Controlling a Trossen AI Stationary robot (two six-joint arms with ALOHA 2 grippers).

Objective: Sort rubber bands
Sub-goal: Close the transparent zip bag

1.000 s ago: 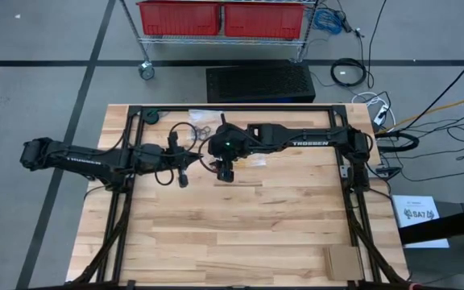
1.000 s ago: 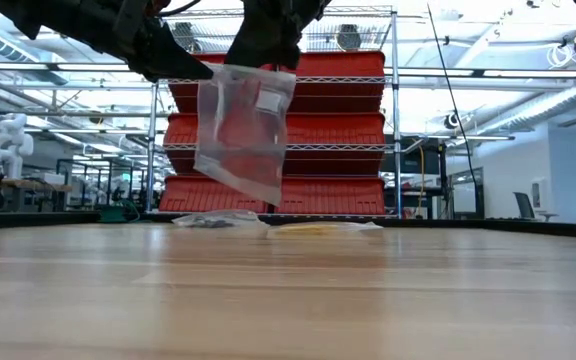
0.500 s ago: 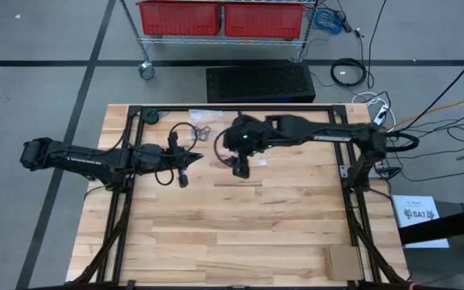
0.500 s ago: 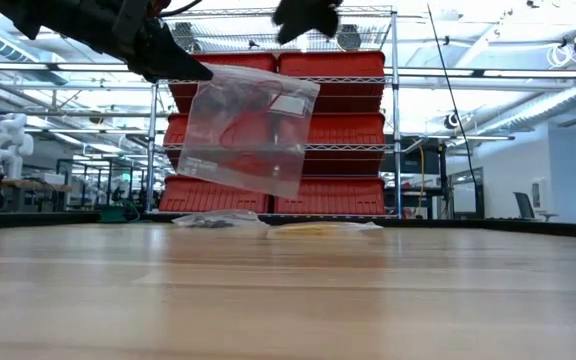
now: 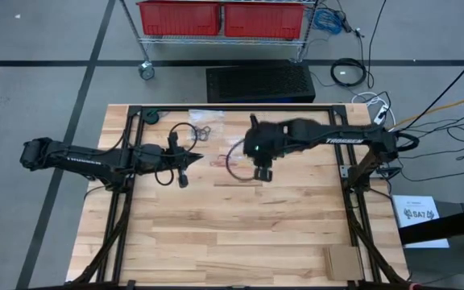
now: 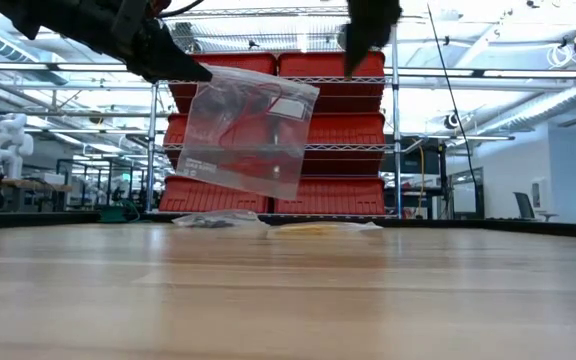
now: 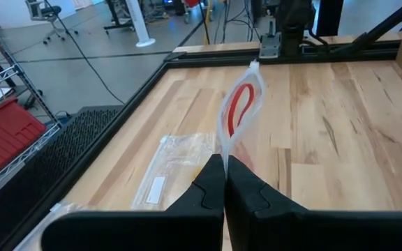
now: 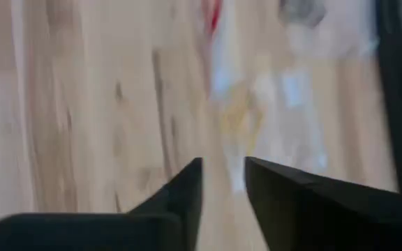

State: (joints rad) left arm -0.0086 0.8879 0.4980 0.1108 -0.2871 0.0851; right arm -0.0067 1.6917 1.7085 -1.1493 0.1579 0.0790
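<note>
- The bench (image 5: 240,234) is the largest thing at risk of clutter: if the hanging bag (image 6: 251,130) slips, it drops among the two bags lying flat at the far edge, a dark-filled one (image 6: 218,219) and a yellowish one (image 6: 323,228), and the colours mix.
- The left end effector (image 7: 225,183) has its fingers pressed fully together on one corner of that clear bag, holding it in the air above the bench. A one-corner pinch lets the bag swing and tilt, which I judge could spill its contents.
- The right end effector (image 8: 223,183) hangs near the bag with a narrow gap between its fingers and nothing visibly in it, though that view is blurred. A careless reach could knock the bag.
- The red rubber bands (image 7: 237,110) sit inside the held bag, and could spill through any unsealed mouth.
</note>
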